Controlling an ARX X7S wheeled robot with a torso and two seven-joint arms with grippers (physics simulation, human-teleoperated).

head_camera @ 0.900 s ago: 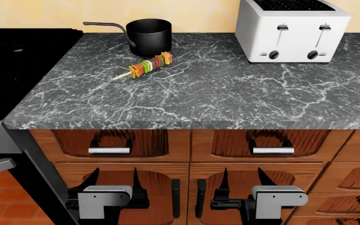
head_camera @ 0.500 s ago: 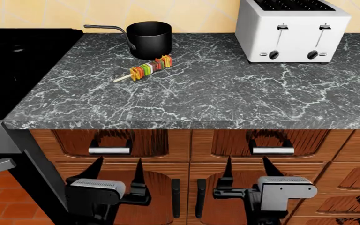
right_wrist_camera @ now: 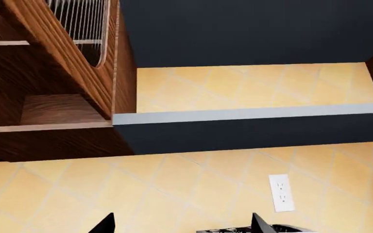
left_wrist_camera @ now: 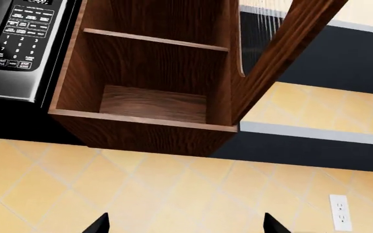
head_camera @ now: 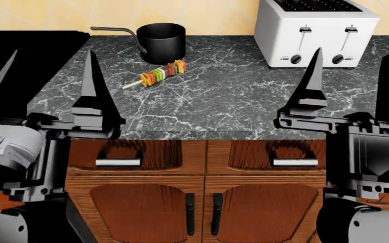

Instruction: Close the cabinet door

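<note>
both grippers raised, fingers spread wide and empty

the left gripper (head_camera: pixel 46 91) and right gripper (head_camera: pixel 353 86) point up over the counter (head_camera: pixel 222 101). overhead, the wall cabinet (left_wrist_camera: pixel 147 82) gapes, its door (left_wrist_camera: pixel 283 48) swung out beside the microwave (left_wrist_camera: pixel 18 43).

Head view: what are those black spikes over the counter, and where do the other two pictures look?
The spikes are the fingers of the robot's two grippers, raised before its head camera: left gripper, right gripper, both open and holding nothing. On the counter sit a black pot, a skewer and a toaster. The other two pictures come from cameras near each gripper, looking up at the wall. The left wrist view shows the upper cabinet with its door swung open, beside a microwave.
</note>
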